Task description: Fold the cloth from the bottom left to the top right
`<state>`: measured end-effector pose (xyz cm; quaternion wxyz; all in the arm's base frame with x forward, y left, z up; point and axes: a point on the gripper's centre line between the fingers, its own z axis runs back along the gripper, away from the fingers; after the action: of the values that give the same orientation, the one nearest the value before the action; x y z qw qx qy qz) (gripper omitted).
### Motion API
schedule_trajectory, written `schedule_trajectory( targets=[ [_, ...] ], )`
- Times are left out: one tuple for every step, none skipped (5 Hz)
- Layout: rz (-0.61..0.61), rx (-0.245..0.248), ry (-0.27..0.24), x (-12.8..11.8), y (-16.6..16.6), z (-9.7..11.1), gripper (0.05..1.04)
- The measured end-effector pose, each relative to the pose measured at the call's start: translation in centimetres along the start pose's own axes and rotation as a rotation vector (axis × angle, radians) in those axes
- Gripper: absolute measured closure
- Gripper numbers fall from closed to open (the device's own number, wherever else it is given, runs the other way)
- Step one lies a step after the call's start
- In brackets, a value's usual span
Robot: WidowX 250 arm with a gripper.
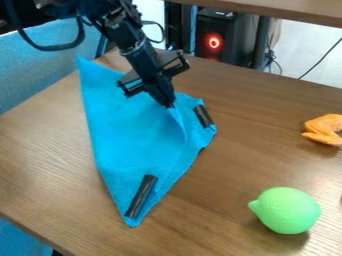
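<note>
The blue cloth (pixel 133 135) lies on the wooden table, roughly triangular, with one point at the upper left and another at the bottom. Layers overlap along its right side, where a crease runs down from the gripper. A black strip (pixel 141 196) rests on the cloth near the bottom point, and a second black strip (pixel 203 116) is near its right corner. The gripper (pixel 169 105) hangs over the cloth's upper right part, its tip down at the fabric beside the crease. It holds the fabric.
A green lime-like toy (pixel 287 210) sits at the lower right of the table (pixel 267 160). An orange toy (pixel 324 130) lies at the right edge. Behind the table's far edge stand a dark computer case (pixel 224 37) and cables.
</note>
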<state>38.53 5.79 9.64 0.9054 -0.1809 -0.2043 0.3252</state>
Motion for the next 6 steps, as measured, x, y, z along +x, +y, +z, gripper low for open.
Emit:
schedule_trajectory(
  targets=[
    [-0.006,-0.035,0.017,0.4,-0.8,-0.2,1.024],
    [-0.020,-0.042,0.041,0.1,-1.0,-1.1,1.024],
    [-0.043,-0.044,0.047,-0.7,-2.1,-1.8,1.002],
    [-0.101,0.006,0.043,-0.9,-2.2,-2.3,0.847],
    [-0.169,0.047,0.005,-0.8,-2.5,-2.6,0.570],
    [-0.238,0.047,-0.044,-0.2,-2.6,-2.7,0.263]
  ],
)
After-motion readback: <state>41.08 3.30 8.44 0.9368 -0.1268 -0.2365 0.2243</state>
